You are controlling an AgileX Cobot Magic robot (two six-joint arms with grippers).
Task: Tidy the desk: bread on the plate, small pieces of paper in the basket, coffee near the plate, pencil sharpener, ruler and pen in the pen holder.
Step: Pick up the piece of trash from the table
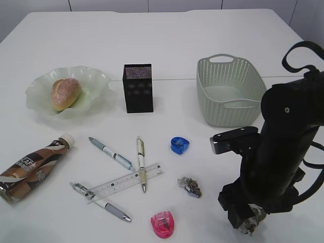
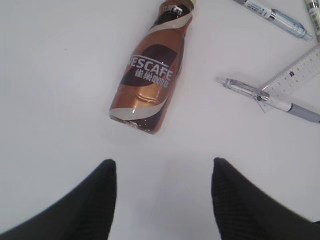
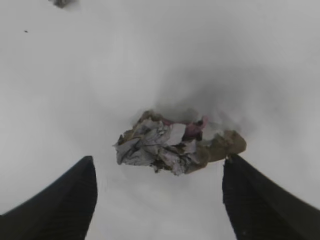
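The bread lies on the wavy green plate at the far left. The coffee lies on its side at the front left, ahead of my open left gripper, which is empty. The ruler and three pens lie crossed in the middle. A blue pencil sharpener and a pink one sit nearby. My right gripper stands open over a crumpled piece of paper at its fingertips. A second paper wad lies to its left.
The black mesh pen holder stands behind the pens. Behind my right arm sits the grey-green basket. In the left wrist view the pens and the ruler's end show to the right of the bottle.
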